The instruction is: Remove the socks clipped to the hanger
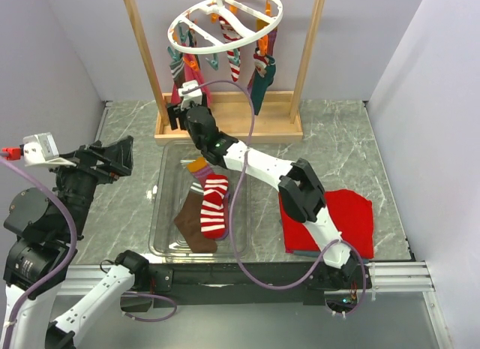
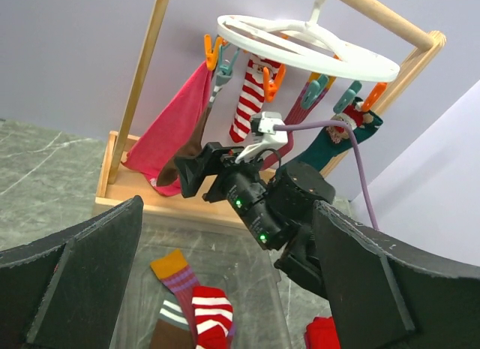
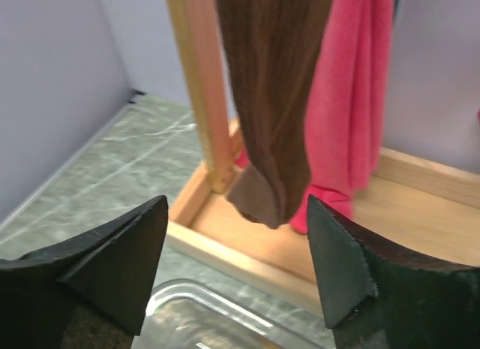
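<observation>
A white round hanger (image 1: 225, 22) hangs in a wooden stand (image 1: 229, 127) with several socks clipped to it: a brown one (image 3: 274, 101), a red-and-white striped one (image 2: 247, 101) and a dark teal one (image 2: 334, 142). My right gripper (image 3: 236, 206) is raised to the hanger's left side and stands open. The brown sock's toe hangs between its fingertips, with no contact showing. My left gripper (image 2: 229, 206) is open and empty, held back at the left, facing the stand.
A clear bin (image 1: 161, 206) below the stand holds a brown sock (image 1: 193, 221), a striped sock (image 1: 214, 206) and a purple-and-orange sock (image 1: 199, 169). A pink cloth (image 3: 352, 101) hangs just behind the brown sock. A red folded cloth (image 1: 345, 221) lies right of the bin.
</observation>
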